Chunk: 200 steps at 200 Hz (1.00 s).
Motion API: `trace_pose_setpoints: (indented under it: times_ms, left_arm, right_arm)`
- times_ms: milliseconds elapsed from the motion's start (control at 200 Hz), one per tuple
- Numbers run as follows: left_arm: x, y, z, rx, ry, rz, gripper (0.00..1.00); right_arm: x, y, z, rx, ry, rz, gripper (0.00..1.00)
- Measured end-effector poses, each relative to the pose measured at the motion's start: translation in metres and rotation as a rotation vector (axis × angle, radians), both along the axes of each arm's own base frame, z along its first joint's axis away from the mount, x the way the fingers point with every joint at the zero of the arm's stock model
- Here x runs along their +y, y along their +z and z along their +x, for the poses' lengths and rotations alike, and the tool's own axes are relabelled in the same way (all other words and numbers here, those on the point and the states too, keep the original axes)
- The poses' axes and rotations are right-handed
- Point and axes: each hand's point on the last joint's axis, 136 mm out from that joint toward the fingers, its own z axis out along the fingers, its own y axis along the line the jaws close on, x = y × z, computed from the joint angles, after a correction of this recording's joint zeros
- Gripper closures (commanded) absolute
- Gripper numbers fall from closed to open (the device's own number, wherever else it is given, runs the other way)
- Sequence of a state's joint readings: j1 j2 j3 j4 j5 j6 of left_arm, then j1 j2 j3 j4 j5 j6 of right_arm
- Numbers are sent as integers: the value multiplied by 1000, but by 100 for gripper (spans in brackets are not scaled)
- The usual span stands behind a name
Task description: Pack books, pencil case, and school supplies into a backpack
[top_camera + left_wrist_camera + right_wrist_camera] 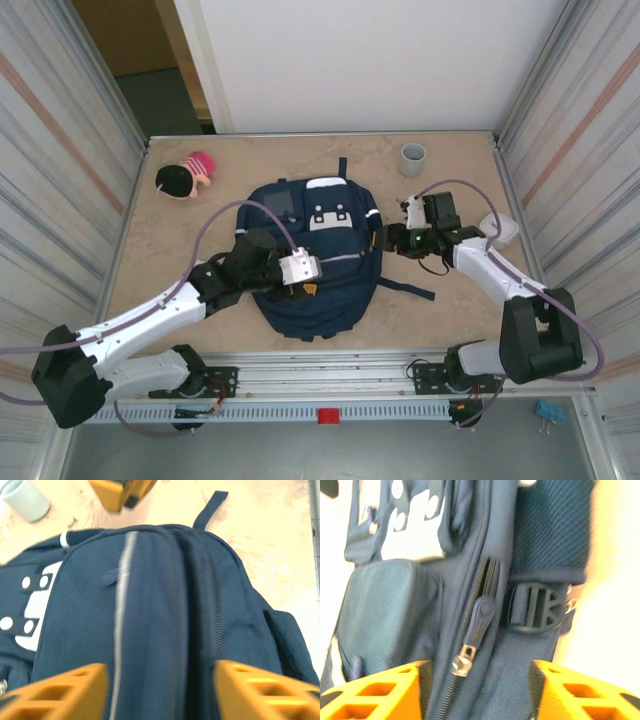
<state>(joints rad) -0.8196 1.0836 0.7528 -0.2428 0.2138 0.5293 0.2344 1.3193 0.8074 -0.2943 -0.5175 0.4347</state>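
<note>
Sitting beyond the backpack (318, 285): grey cup (413, 155) and pink-capped toy (185, 177), well apart.

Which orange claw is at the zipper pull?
The right end effector: the navy-blue fabric backpack's silver metal zipper pull sits between its fingers; the left end effector faces fabric.

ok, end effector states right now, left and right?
Left end effector: open over the backpack, holding nothing.
Right end effector: open, facing the zipper pull, holding nothing.
</note>
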Motion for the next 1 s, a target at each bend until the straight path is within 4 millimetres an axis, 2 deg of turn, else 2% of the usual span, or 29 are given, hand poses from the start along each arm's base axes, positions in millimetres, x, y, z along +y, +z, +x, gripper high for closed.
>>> trace_pose_setpoints:
  times_ms: [150, 205, 276, 381, 551, 641, 827, 1002]
  left_arm:
    - [4, 10, 10, -5, 72, 1, 24]
    - [7, 10, 13, -15, 91, 10, 24]
    - [10, 5, 15, -13, 104, 38, 23]
    - [12, -11, 16, 12, 106, 98, 21]
    - [12, -36, 18, 47, 95, 209, 21]
    - [11, -42, 18, 52, 82, 244, 21]
    - [12, -53, 19, 51, 79, 291, 20]
    - [7, -48, 12, 48, 24, 269, 19]
  right_arm:
    - [-8, 46, -5, -149, -32, 2, 42]
    - [-9, 64, -14, -214, -30, 18, 41]
    - [-8, 76, -29, -275, -23, 40, 40]
    - [-4, 69, -53, -290, -2, 70, 39]
    - [8, 32, -81, -210, 28, 124, 38]
    - [16, 21, -90, -176, 51, 134, 38]
    - [27, 22, -96, -176, 84, 151, 38]
    - [29, 25, -94, -191, 88, 158, 37]
